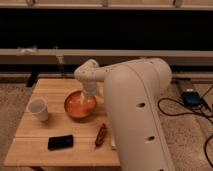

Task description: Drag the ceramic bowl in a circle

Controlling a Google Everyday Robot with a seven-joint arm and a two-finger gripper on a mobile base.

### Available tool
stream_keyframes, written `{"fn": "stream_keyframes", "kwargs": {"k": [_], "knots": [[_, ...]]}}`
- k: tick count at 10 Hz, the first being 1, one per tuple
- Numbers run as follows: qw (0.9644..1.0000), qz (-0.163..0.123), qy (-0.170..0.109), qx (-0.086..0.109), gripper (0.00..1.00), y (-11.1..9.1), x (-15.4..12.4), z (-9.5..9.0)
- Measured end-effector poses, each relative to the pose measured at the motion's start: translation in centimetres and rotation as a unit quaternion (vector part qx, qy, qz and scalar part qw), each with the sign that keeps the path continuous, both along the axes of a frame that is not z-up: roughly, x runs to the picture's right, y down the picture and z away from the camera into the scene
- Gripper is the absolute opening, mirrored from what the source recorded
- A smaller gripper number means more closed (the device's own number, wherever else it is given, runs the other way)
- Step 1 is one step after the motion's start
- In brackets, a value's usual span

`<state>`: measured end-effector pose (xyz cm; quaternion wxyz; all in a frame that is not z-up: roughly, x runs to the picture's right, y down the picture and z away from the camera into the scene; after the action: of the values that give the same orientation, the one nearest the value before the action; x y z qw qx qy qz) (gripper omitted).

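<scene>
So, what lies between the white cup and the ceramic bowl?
Nothing: the camera view shows only bare tabletop between the white cup and the ceramic bowl. The gripper is over the bowl's rim.
</scene>
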<state>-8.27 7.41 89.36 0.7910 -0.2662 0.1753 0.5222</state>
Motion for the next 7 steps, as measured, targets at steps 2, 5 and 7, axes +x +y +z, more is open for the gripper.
{"fn": "stream_keyframes", "kwargs": {"k": [2,5,7], "knots": [[0.9999,0.0,0.003,-0.01,0.8,0.38,0.14,0.75],[0.9997,0.001,0.006,-0.022,0.72,0.75,0.49,1.26],[0.9996,0.001,0.006,-0.028,0.53,0.94,0.72,1.3]]}}
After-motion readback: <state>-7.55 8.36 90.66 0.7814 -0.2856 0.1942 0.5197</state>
